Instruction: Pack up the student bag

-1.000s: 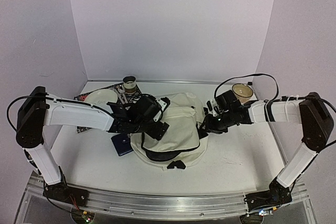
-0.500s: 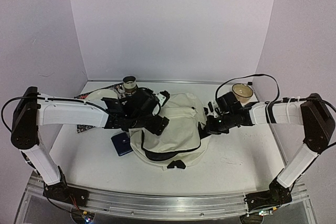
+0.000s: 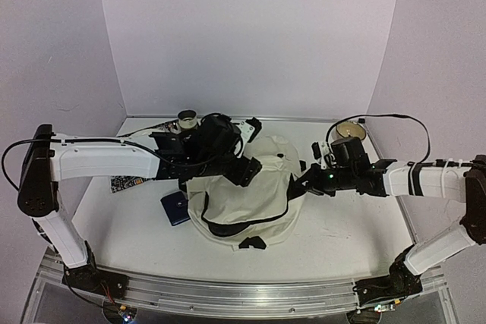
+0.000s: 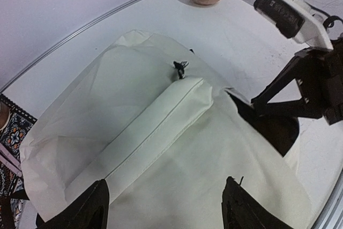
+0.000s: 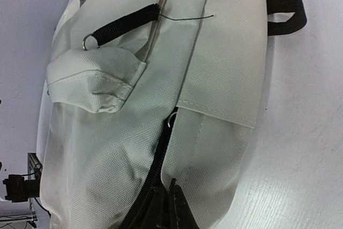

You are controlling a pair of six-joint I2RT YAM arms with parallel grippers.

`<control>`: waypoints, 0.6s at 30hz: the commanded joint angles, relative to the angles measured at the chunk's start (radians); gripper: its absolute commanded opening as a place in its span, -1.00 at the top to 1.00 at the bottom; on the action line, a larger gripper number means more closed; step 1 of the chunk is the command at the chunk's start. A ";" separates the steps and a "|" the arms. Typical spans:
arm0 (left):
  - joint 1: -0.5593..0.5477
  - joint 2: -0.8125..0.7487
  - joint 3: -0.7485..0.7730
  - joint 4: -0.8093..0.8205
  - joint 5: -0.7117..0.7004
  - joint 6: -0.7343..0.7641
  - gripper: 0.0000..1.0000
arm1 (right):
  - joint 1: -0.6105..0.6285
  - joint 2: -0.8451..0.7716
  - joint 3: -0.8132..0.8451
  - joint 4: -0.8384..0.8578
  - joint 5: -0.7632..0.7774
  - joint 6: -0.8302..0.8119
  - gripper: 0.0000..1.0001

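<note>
Zip work, I reckon: student bag (image 3: 243, 199) lies mid-desk (image 3: 345, 229), right pincer (image 3: 305, 185) pinched shut on its zip (image 5: 155, 175) at the right edge, left pincer (image 4: 166, 207) spread wide just above the cream top. Next I'd want the left pinning fabric while the right pulls.

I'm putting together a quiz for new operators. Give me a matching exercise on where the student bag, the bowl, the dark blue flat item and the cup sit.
Things:
1. student bag
2. bowl
3. dark blue flat item
4. cup

Places:
A. far right corner
B. far edge, left of centre
C. middle of the table
D. just left of the bag, towards the near side

Pairs: 1-C, 2-A, 3-D, 4-B
</note>
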 commanded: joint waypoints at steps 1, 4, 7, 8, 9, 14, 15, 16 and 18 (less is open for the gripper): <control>-0.028 0.055 0.097 0.011 0.029 0.003 -0.40 | 0.036 -0.054 -0.026 0.161 -0.092 0.075 1.00; -0.046 0.101 0.138 0.012 0.052 -0.003 -0.31 | 0.045 -0.062 -0.066 0.245 -0.116 0.102 1.00; -0.063 0.152 0.169 0.011 0.070 -0.010 -0.25 | 0.046 -0.086 -0.089 0.210 -0.045 0.089 1.00; -0.067 0.167 0.176 0.010 0.065 -0.009 -0.24 | 0.046 -0.092 -0.089 0.173 -0.012 0.077 1.00; -0.071 0.183 0.182 0.009 0.060 -0.009 -0.24 | 0.046 -0.098 -0.089 0.143 0.021 0.064 1.00; -0.076 0.245 0.174 0.001 -0.010 -0.007 -0.24 | 0.046 -0.101 -0.104 0.047 0.121 0.034 1.00; -0.076 0.254 0.167 -0.004 -0.030 -0.009 -0.24 | 0.046 -0.103 -0.102 0.013 0.151 0.026 1.00; -0.077 0.261 0.158 -0.013 -0.043 -0.011 -0.24 | 0.046 -0.106 -0.099 -0.035 0.187 0.019 1.00; -0.077 0.269 0.139 -0.023 -0.062 -0.016 -0.24 | 0.046 -0.117 -0.087 -0.111 0.270 0.007 1.00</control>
